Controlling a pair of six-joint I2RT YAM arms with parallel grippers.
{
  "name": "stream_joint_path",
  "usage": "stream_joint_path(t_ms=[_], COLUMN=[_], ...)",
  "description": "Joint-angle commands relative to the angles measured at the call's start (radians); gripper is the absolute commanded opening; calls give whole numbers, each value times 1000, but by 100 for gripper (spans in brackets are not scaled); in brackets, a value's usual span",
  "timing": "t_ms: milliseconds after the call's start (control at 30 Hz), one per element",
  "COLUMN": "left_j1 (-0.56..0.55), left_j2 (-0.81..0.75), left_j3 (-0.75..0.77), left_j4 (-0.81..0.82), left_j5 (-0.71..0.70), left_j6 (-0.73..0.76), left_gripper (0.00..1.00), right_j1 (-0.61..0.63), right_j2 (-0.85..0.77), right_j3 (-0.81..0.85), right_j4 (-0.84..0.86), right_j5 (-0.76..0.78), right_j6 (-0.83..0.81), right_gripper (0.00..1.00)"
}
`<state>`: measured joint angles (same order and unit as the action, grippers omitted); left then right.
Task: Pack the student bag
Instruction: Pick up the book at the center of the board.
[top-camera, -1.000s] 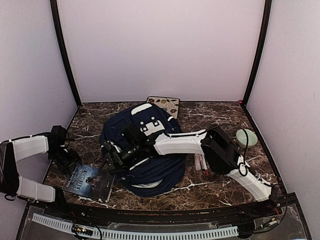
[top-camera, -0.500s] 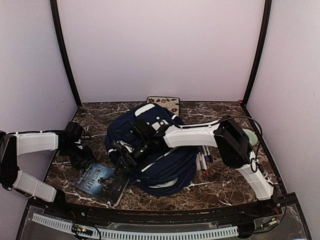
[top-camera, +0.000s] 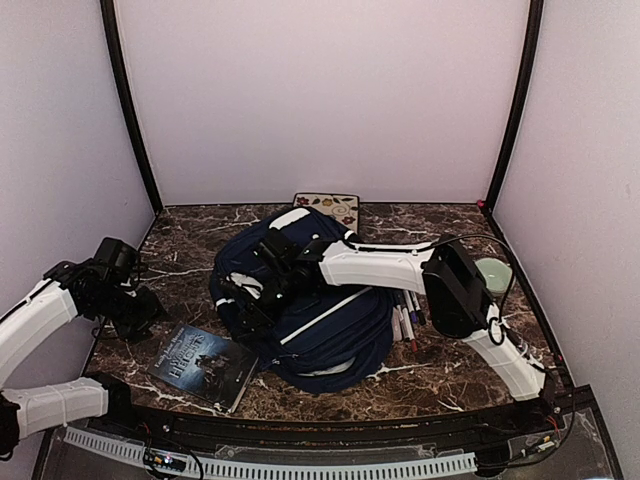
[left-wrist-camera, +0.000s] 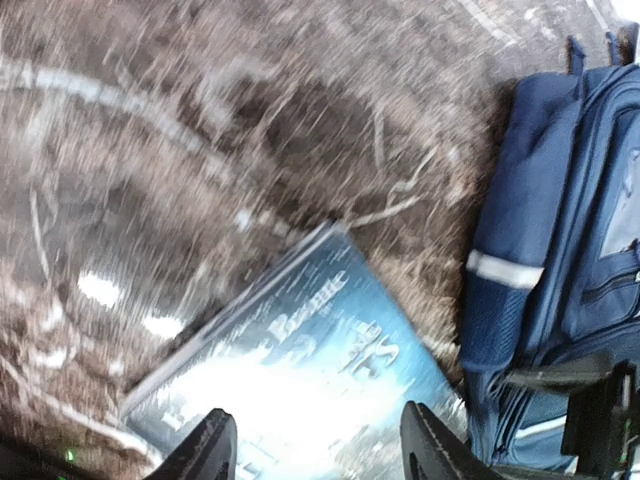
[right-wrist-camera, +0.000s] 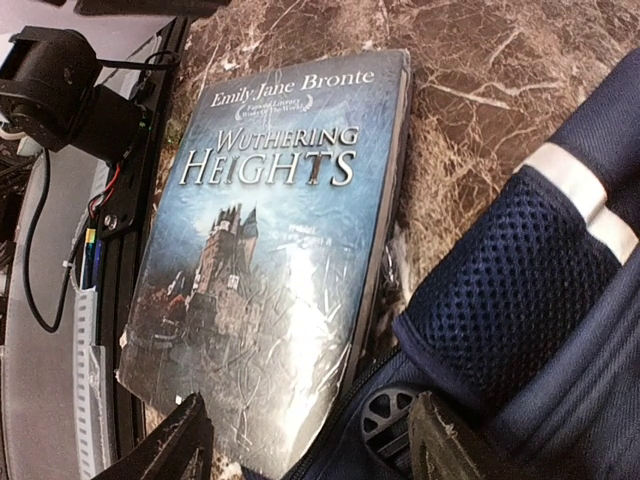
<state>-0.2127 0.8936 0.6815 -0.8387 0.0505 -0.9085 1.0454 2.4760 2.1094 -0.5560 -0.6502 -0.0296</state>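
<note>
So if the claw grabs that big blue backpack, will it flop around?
Probably floppy: the backpack is soft cloth, slumped in folds on the table. It likely drags or sags, not rolls. Its mesh side pocket looks grippy, not slippery.

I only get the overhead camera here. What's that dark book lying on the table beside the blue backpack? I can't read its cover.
Observer: The right wrist camera reads it: the book is Wuthering Heights, by Emily Jane Bronte.
Operator: Is the left claw holding anything? It's a dark blob to me.
Observer: No. Its own camera shows the left gripper with fingers apart above the book, nothing between them.
Operator: What's on the bag's side nearest the book?
Observer: A mesh pocket with a white band on the student bag.
</note>
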Motion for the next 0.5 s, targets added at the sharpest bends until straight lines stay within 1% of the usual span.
stream_joint_path(t_ms=[0, 100, 233, 267, 300, 467], left_j1=[-6, -9, -17, -17, -19, -23], left_j2=[-33, -46, -46, -43, -40, -42], left_j3=[-63, -123, -167, -174, -180, -239], left_j4=[-140, -126, -118, -118, -118, -116], left_j5=[95, 168, 202, 210, 219, 272], left_j6=[-87, -112, -130, -133, -136, -182], left_gripper=[59, 59, 63, 64, 68, 69], right_j1=[7, 23, 44, 48, 53, 70], right_j2=[94, 107, 128, 145, 161, 233], right_j3=[93, 128, 154, 174, 197, 255], right_j4=[-38, -22, 17, 10, 0, -13], right_j5=[44, 59, 120, 131, 138, 151], right_j6=[-2, 20, 39, 39, 40, 53], right_gripper=[68, 68, 79, 82, 84, 88])
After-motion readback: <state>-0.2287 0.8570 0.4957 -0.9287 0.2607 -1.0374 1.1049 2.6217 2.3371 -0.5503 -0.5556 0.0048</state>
